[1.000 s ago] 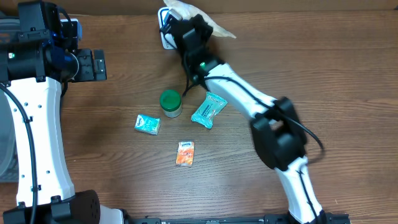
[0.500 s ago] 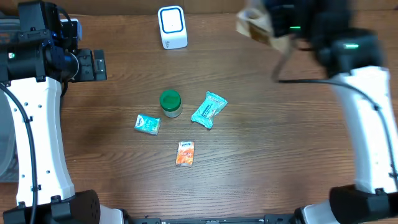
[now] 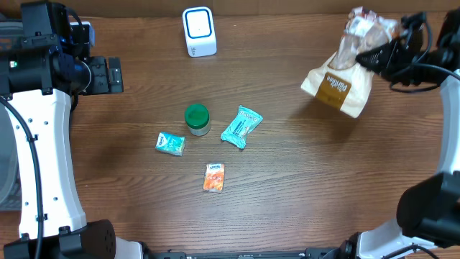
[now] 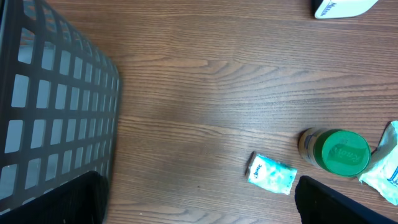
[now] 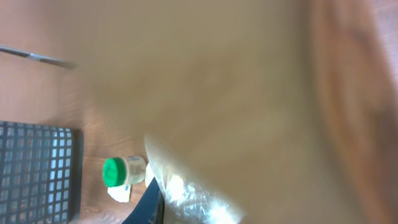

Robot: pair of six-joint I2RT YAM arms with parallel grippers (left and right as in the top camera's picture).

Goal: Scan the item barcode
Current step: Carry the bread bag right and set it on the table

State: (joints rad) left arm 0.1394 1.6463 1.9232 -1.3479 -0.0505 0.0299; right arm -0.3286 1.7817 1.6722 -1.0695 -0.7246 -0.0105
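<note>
While the bag (image 3: 338,83) hangs at the far right of the table (image 3: 302,187), well apart from the scanner (image 3: 199,32) at the far edge near the middle, the entry reads as follows. Item: soft tan-labelled film bag, contents pale, top gathered. Hold: right gripper (image 3: 368,56) closed narrowly on the bag's upper part, the body drooping left and nearward below it.

Hazards, judged: the pinch takes only loose film, so the bag may slide out or swing if moved sharply. The slack body may sag so that the barcode faces away from the scanner window or creases across it. Which face carries the code cannot be told, since the right wrist view is almost wholly filled by blurred tan. A low sweep leftward might brush the green-lidded jar (image 3: 197,119), teal packet (image 3: 241,126), small teal sachet (image 3: 170,144) or orange sachet (image 3: 214,177) grouped mid-table.

Pose: right arm reaches up the right edge, wrist turned left, fingers pointing toward the scanner side. Left gripper (image 3: 108,75) is parked at the far left, jaws fully apart and holding nothing, beside a dark mesh basket (image 4: 56,124).
</note>
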